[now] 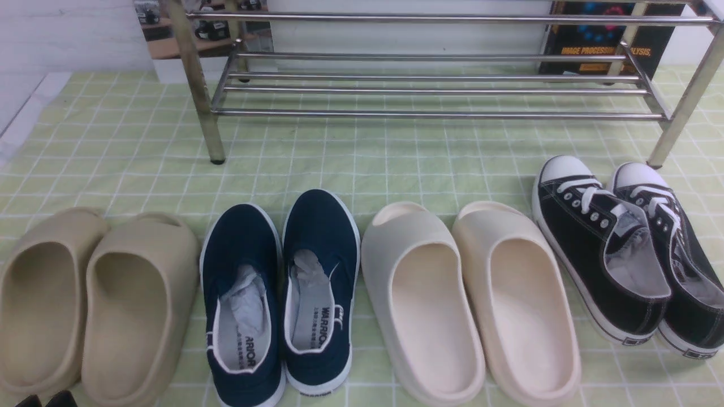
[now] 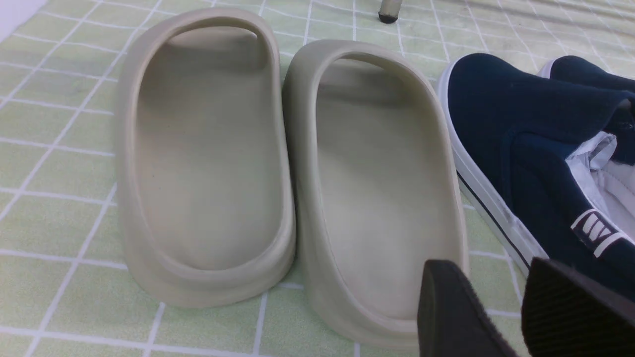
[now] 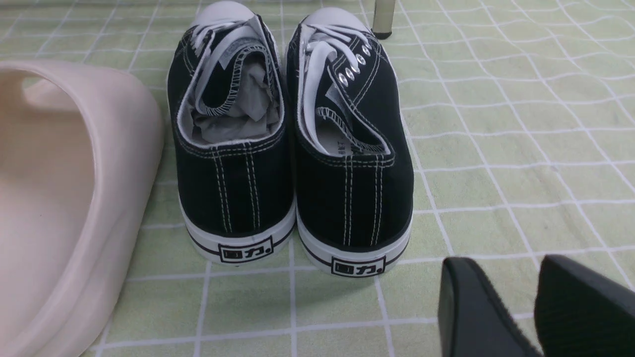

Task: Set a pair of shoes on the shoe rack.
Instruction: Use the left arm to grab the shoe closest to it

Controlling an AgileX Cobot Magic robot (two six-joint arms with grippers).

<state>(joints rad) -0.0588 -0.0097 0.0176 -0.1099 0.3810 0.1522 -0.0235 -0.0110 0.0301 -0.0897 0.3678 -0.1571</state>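
The pair of navy-blue, white-soled canvas slip-on sneakers (image 1: 281, 271) lay in the near row between beige foam slides (image 1: 136, 305) and cream foam slides (image 1: 430, 305) — probably light and soft-sided, best pinched at the heel rim. The left gripper (image 2: 491, 287) and right gripper (image 3: 503, 282) hung part-open, empty. Farther off stood the shiny silver metal-tube shoe rack (image 1: 435, 115).

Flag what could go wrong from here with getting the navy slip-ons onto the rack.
The navy slip-ons sit closely flanked by the beige slides and cream slides, so a grasp could nudge or catch a neighbour.
The open right gripper sits behind the black lace-up sneakers, and the open left gripper is by a beige slide's heel: either might take the wrong pair.
The shoe rack shelf is spaced bars; a shoe could tip between them.
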